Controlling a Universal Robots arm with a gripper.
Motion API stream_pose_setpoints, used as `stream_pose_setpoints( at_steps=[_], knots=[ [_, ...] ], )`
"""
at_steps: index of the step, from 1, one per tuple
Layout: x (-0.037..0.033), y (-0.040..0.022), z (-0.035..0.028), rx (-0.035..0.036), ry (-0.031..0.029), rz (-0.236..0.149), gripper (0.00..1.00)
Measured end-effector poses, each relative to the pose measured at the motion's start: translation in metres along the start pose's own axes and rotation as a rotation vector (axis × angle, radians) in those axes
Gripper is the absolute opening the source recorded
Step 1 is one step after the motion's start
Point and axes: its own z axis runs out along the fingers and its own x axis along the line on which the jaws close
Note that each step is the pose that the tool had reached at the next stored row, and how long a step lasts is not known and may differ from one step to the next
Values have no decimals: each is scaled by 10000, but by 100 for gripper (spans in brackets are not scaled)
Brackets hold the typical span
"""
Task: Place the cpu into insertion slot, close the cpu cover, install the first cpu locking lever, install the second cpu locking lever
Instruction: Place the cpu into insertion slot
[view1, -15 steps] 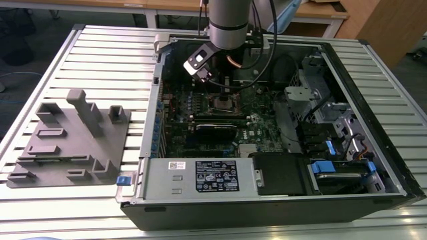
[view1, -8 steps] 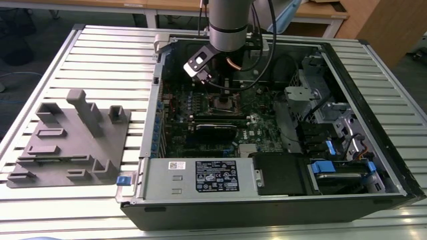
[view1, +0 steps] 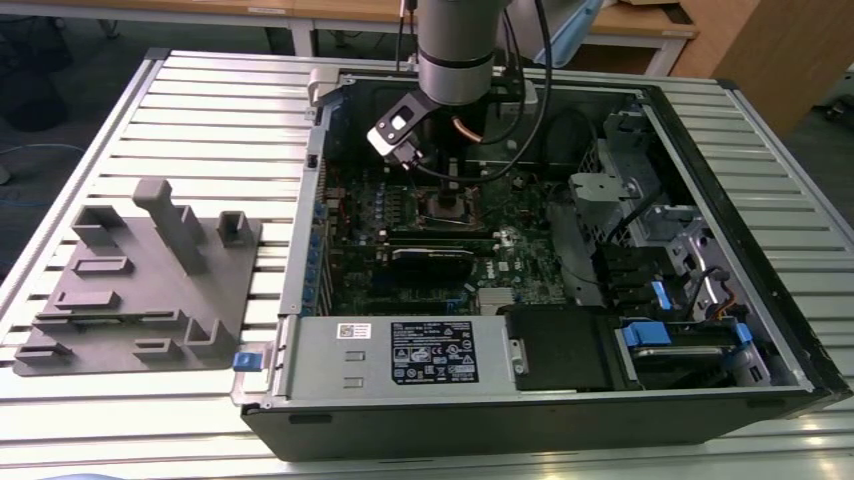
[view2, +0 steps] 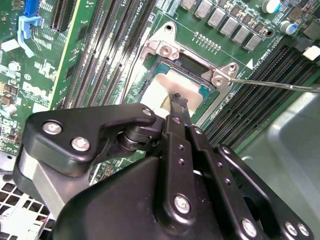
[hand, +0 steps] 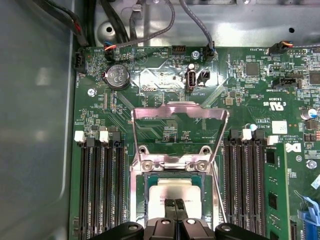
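Fingertips of your black gripper (hand: 174, 202) pinch together, empty, over the small silvery-grey square cpu (hand: 172, 189). It lies in the black square insertion slot (view2: 190, 62), thin silver cpu cover (hand: 177, 111) raised alongside.

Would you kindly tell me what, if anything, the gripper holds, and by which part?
Nothing appears held: the shut gripper is over the cpu, which lies in the insertion slot.

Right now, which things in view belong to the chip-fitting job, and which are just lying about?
Job:
chip, lying in its socket
metal cover, flipped open
locking lever
gripper, right above the chip

Lying about:
grey holder tray
memory slots
coin battery
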Motion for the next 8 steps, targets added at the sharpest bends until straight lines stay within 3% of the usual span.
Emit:
stream_pose_setpoints(
  at_steps=[8],
  knots=[
    [-1,-3,34,3,-5,-1,11]
  ],
)
